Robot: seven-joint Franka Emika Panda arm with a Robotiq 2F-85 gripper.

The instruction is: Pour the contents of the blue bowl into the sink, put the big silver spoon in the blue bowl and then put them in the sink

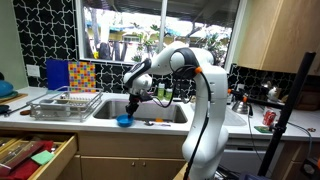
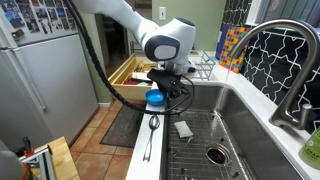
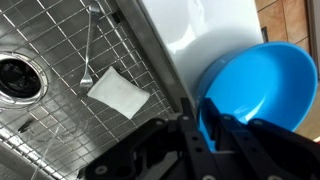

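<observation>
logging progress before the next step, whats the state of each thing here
bowl, empty, on the counter at the sink edge
gripper, opening at the bowl rim
spoon, lying on the counter, not in the bowl
sink, holds a white scrap, no bowl
drawer, pulled open
faucet, no water seen running

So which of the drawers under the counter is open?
The drawer below the wire dish rack: it is pulled out, with red and green things showing inside. The front under the sink sits flush and shut.
</observation>
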